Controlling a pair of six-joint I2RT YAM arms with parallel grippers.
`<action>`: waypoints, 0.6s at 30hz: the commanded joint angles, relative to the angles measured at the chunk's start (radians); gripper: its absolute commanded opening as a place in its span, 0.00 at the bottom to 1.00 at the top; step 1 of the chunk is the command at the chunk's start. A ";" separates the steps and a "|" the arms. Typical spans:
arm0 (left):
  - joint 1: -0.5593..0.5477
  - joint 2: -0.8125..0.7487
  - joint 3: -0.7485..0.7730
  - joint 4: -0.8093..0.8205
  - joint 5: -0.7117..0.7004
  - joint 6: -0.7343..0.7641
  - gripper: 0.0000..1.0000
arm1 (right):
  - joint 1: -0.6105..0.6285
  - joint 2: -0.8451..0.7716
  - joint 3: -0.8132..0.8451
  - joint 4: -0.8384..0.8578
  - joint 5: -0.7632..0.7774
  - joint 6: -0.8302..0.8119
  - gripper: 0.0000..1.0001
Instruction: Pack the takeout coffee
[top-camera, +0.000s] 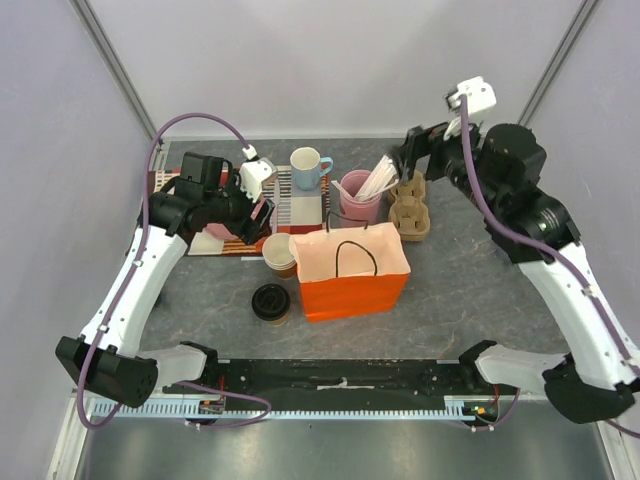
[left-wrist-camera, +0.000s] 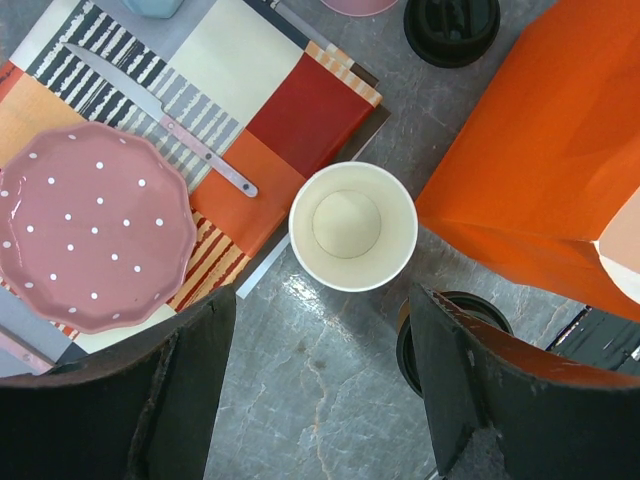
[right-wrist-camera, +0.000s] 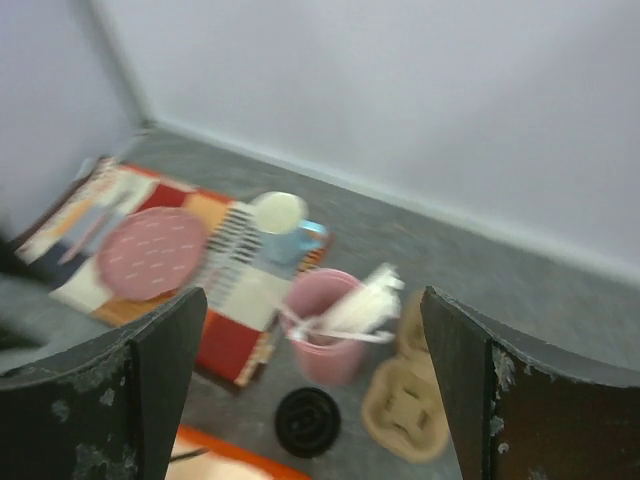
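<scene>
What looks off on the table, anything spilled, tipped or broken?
Nothing spilled or broken. Coffee, stacked cups and bag all stand upright. Only oddity: a black lid sits apart between the pink cup and the bag; whether it's on a cup I cannot tell.

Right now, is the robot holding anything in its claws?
No, nothing. The left claw is open near a lidless paper cup, and the right claw is open in the air. The takeout coffee sits untouched beside the orange bag.

Matt paper: orange bag (left-wrist-camera: 540, 150). Glossy, smooth: pink plate (left-wrist-camera: 90, 225). Satin metal: knife (left-wrist-camera: 165, 122). Black plastic lid: takeout coffee (top-camera: 271, 301).
</scene>
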 joint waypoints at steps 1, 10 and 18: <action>0.003 -0.016 0.021 0.005 -0.014 -0.011 0.77 | -0.283 0.038 -0.053 0.023 0.054 0.262 0.94; 0.004 -0.002 0.017 0.005 -0.021 -0.005 0.77 | -0.548 0.230 -0.214 0.084 -0.063 0.330 0.68; 0.004 0.029 0.018 -0.006 -0.061 0.010 0.77 | -0.548 0.508 -0.246 0.048 -0.141 0.242 0.53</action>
